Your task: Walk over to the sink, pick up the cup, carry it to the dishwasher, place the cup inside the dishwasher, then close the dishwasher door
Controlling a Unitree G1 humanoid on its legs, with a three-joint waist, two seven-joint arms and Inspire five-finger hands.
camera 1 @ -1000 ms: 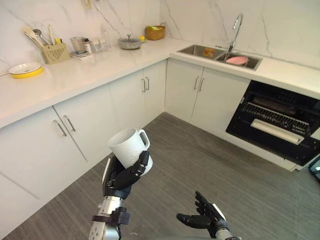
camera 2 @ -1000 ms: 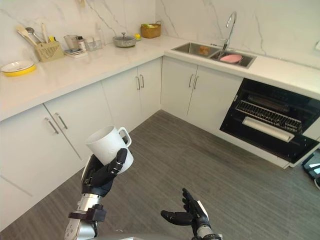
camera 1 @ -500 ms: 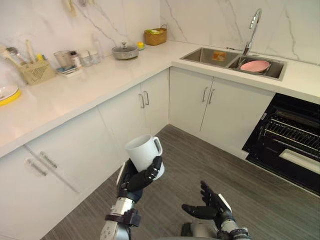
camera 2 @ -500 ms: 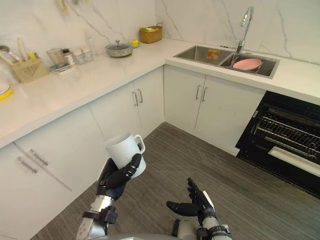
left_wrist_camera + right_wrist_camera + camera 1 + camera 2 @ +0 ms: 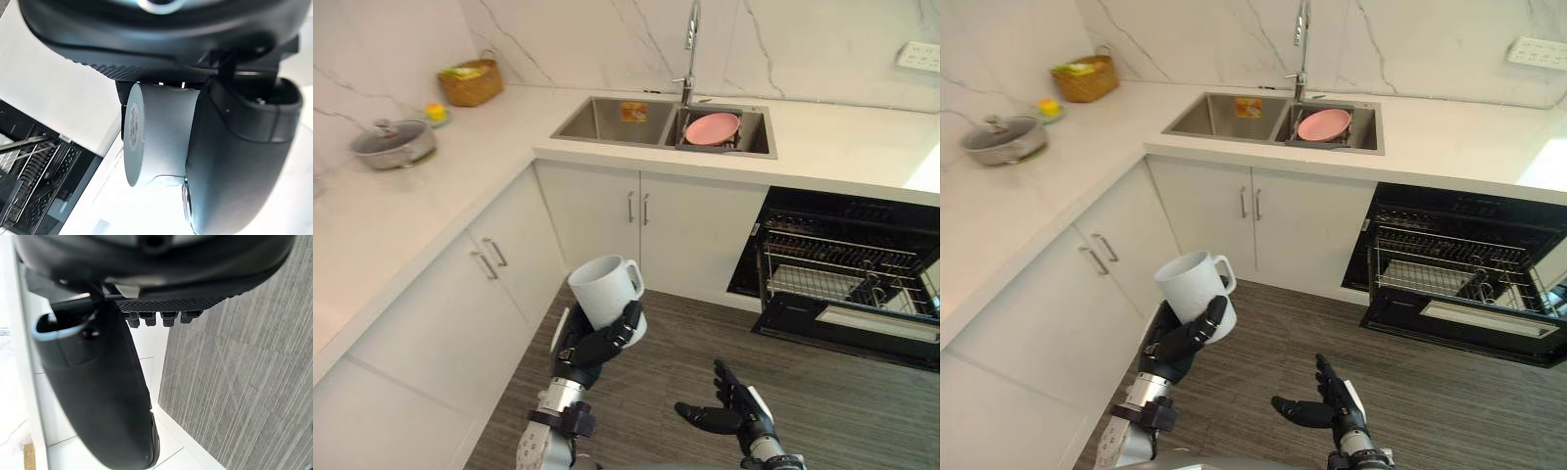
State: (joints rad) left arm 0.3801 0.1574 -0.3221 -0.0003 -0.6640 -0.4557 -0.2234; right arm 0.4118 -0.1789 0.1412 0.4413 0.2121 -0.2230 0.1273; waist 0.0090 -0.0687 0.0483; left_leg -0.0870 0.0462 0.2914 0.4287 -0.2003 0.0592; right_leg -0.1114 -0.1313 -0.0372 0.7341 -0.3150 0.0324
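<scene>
Camera swing brings the open dishwasher [image 5: 837,269] fully into view; the white mug [image 5: 605,286] stays upright in the left robot hand [image 5: 590,345], fingers curled round it. The right robot hand [image 5: 729,413] hangs spread and empty, so the carry looks nearly done.

In the sink's [image 5: 607,118] right basin, a plate [image 5: 712,127]; behind the sink, a tap [image 5: 689,39]. Left of the sink, a basket [image 5: 470,84] and a pot [image 5: 391,145]. Below right of the sink, the dishwasher [image 5: 842,279]. Before the sink, the cup [image 5: 605,289] in the left robot hand [image 5: 587,346].
</scene>
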